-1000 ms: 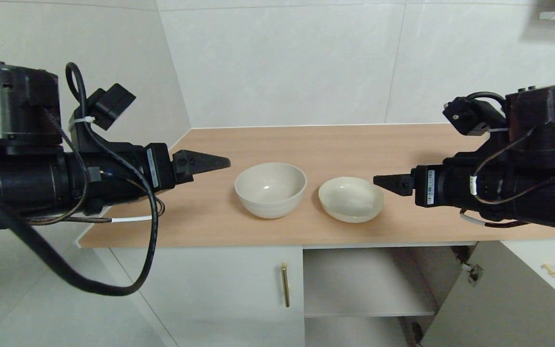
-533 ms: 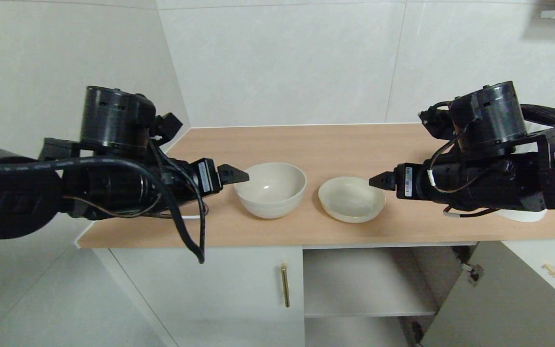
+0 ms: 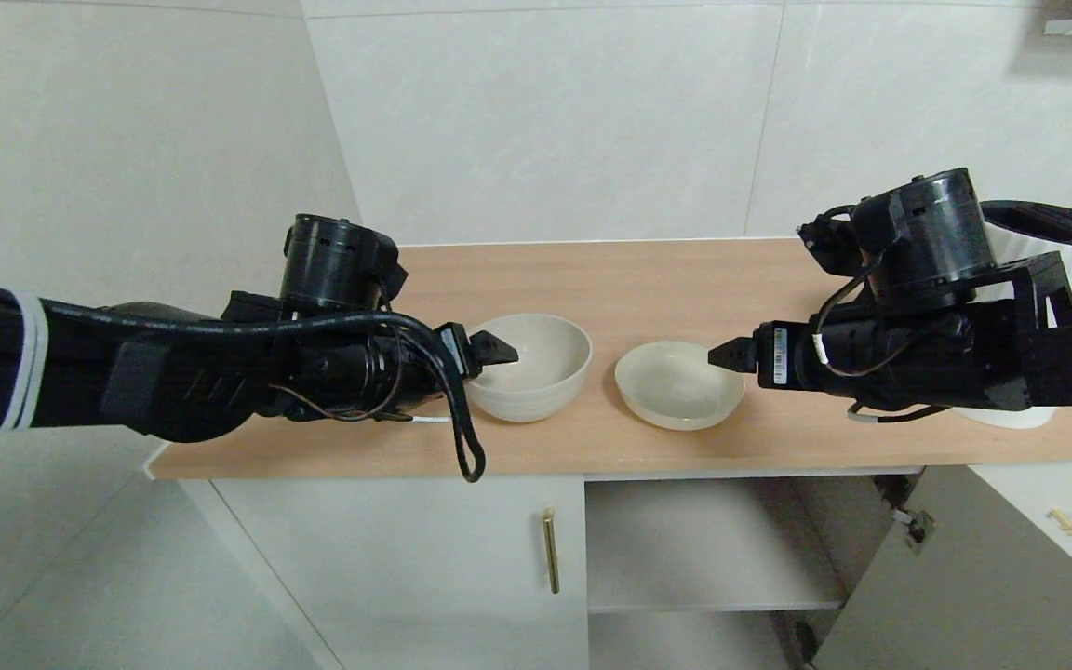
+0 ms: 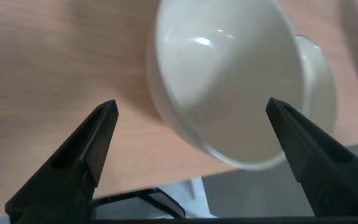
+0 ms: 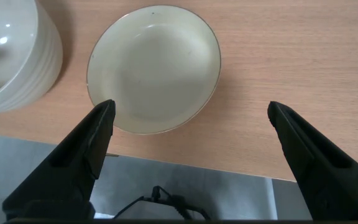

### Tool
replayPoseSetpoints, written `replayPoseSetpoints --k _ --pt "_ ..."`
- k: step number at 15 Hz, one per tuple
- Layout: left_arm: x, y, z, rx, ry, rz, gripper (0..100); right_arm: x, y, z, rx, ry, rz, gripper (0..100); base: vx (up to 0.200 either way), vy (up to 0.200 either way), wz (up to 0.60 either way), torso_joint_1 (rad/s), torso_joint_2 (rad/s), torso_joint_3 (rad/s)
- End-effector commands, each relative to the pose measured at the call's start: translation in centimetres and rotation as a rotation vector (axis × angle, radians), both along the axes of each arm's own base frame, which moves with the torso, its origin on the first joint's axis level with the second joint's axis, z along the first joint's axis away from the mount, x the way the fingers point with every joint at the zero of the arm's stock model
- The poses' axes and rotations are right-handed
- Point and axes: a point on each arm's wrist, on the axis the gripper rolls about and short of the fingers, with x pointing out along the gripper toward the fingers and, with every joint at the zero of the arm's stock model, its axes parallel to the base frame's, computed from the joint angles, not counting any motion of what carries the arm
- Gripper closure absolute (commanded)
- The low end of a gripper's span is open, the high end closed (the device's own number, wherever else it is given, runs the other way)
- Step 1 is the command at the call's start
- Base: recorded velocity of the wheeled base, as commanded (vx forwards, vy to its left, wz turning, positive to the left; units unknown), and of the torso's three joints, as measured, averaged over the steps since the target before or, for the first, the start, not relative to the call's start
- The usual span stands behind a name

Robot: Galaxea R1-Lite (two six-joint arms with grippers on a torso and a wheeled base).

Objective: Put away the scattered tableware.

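A deep cream bowl (image 3: pixel 536 368) and a shallower cream bowl (image 3: pixel 676 386) sit side by side on the wooden counter (image 3: pixel 648 279). My left gripper (image 3: pixel 496 352) is at the deep bowl's left rim; in the left wrist view it (image 4: pixel 191 121) stands open, its fingers spread narrower than the deep bowl (image 4: pixel 229 93). My right gripper (image 3: pixel 724 355) hovers over the shallow bowl's right rim. In the right wrist view it (image 5: pixel 191 124) is open, with the shallow bowl (image 5: pixel 154 68) ahead and the deep bowl (image 5: pixel 11 56) beside it. Neither gripper holds anything.
Below the counter an open cupboard (image 3: pixel 703 549) shows a bare shelf, its door (image 3: pixel 955 568) swung out to the right. A shut door with a brass handle (image 3: pixel 550 551) lies to its left. A white object (image 3: pixel 1001 414) stands behind my right arm. Tiled walls close the back and left.
Both arms have moved inward over the counter: the left gripper advanced right to the deep bowl's rim, the right gripper moved left to the shallow bowl's rim. The bowls stayed put.
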Motion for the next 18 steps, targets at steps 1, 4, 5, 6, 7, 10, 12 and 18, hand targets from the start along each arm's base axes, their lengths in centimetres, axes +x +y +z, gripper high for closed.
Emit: replayPoseSetpoints --k 1,4,5,6,7,10,12,18 --pt "0.8 0.0 -0.8 0.002 0.018 0.022 0 0.0 0.0 0.0 0.000 0.001 0.001 0 0.000 0.000 0.00 0.000 0.00 0.000" --pt "1.1 0.6 -0.3 -0.009 -0.002 0.051 0 0.0 0.0 0.0 0.000 -0.001 0.001 0 0.000 0.000 0.00 0.000 0.00 0.000" --pt "1.2 0.8 -0.2 -0.010 -0.005 0.058 0 -0.1 0.0 0.0 0.001 0.001 0.002 0 0.000 0.000 0.00 0.000 0.00 0.000" --pt "1.2 0.8 -0.2 -0.010 -0.005 0.059 0 0.0 0.0 0.0 0.000 -0.001 0.001 0 0.000 0.000 0.00 0.000 0.00 0.000" --pt "1.2 0.9 -0.2 -0.010 -0.005 0.060 100 0.0 0.0 0.0 0.000 -0.001 0.001 0 0.000 0.000 0.00 0.000 0.00 0.000" --pt "1.2 0.9 -0.3 -0.010 -0.002 0.059 100 -0.1 -0.1 0.1 0.002 -0.003 -0.001 0 0.000 0.000 0.00 0.000 0.00 0.000" --pt "1.2 1.0 -0.1 -0.012 -0.008 0.062 100 -0.1 -0.1 0.2 0.003 -0.005 -0.002 0 0.000 0.000 0.00 0.000 0.00 0.000" --pt "0.7 1.1 0.7 -0.022 -0.029 0.059 100 1.3 0.5 -1.2 -0.052 0.010 -0.068 0 0.000 0.000 0.00 0.000 0.00 0.000"
